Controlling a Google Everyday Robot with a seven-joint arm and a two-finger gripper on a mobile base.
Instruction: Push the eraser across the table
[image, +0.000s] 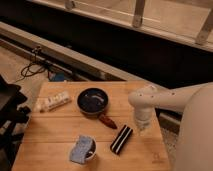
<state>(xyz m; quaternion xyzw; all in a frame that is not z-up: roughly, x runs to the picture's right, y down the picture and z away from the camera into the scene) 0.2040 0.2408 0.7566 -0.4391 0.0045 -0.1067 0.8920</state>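
The eraser (121, 139), a small black block with pale lengthwise stripes, lies at an angle on the light wooden table (55, 127), near the front right. My gripper (141, 126) hangs down from the white arm (165, 100) just right of the eraser's far end, close above the tabletop. It does not touch the eraser.
A dark round pan (93, 100) with a reddish handle (107, 121) sits mid-table, behind and to the left of the eraser. A blue-grey sponge (82, 148) lies at the front. A white-and-tan packet (52, 101) lies at the left. The table's right edge is close to the gripper.
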